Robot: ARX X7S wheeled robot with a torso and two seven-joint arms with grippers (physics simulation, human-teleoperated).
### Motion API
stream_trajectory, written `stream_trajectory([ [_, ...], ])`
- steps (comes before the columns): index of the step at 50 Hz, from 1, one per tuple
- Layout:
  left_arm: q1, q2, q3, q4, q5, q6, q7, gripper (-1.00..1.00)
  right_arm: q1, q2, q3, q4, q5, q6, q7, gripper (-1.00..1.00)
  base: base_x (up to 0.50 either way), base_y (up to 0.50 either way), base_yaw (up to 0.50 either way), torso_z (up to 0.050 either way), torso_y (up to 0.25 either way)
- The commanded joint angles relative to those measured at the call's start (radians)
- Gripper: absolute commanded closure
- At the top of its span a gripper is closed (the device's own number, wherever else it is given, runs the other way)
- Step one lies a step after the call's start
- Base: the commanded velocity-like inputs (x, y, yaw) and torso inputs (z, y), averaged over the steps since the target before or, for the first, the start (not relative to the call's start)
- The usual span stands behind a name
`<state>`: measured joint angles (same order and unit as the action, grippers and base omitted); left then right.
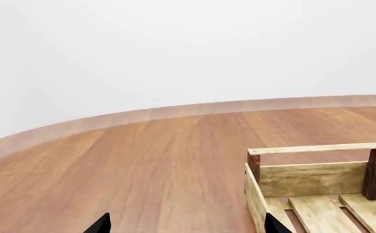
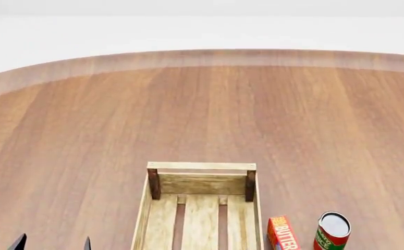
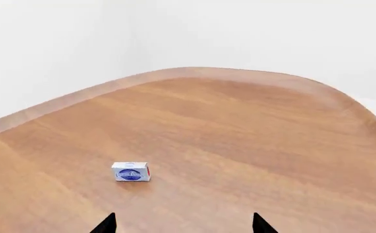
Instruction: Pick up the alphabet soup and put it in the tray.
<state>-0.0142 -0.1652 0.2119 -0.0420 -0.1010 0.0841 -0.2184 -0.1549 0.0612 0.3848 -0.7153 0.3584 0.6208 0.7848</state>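
1. Neither gripper had hold of anything. Only the tips of the left gripper [image 2: 53, 243] showed at the bottom edge of the head view, set apart with bare table between them. The left wrist view showed the same: two dark tips well apart, nothing between.

2. Only the right gripper [image 3: 183, 223] tips appeared in the right wrist view, likewise spread wide and empty. It did not appear in the head view.

3. The alphabet soup could not be seen in any of the three views. The only can in sight was the red and green can [image 2: 332, 230] at the lower right of the head view, which was not the one wanted.

4. The tray [image 2: 202, 166] stood on the table [image 2: 202, 114] in front of the robot, between the arms, and the part of its slatted floor in view was bare. The left wrist view showed the far end of it, also bare.

5. A butter box [image 2: 282, 234] stood just beside the tray's right wall, with the red and green can a little further right. A small white and blue box [image 3: 131, 172] lay alone on the table ahead of the right gripper.

6. By my judgement the task had hardly begun: nothing was grasped and nothing showed in the tray. Left to do: finding the soup can, reaching, gripping, lifting, carrying and releasing it over the tray.
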Motion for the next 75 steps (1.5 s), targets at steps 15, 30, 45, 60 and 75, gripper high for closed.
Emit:
stream_trajectory([
  [15, 0.001, -0.012, 0.015, 0.004, -0.008, 0.003, -0.016, -1.00, -0.050, -0.037, 0.048, -0.110, 0.238, 0.002, 0.229, -1.00, 0.00, 0.00, 0.00, 0.000, 0.000],
  [30, -0.002, -0.019, 0.023, 0.000, -0.018, 0.003, -0.020, -1.00, -0.038, 0.006, 0.002, 0.092, 0.202, -0.126, 0.164, -1.00, 0.00, 0.00, 0.00, 0.000, 0.000],
  [45, -0.006, -0.023, 0.032, -0.004, -0.026, 0.000, -0.026, -1.00, -0.037, 0.022, 0.006, 0.207, 0.191, -0.182, 0.155, -1.00, 0.00, 0.00, 0.00, 0.000, 0.000],
  [60, -0.010, -0.027, 0.040, -0.008, -0.032, -0.001, -0.033, -1.00, 0.011, 0.055, -0.021, 0.295, 0.187, -0.206, 0.139, -1.00, 0.00, 0.00, 0.00, 0.000, 0.000],
  [75, -0.010, -0.034, 0.048, -0.006, -0.036, 0.000, -0.040, -1.00, 0.069, 0.079, -0.027, 0.403, 0.181, -0.231, 0.129, -1.00, 0.00, 0.00, 0.00, 0.000, 0.000],
])
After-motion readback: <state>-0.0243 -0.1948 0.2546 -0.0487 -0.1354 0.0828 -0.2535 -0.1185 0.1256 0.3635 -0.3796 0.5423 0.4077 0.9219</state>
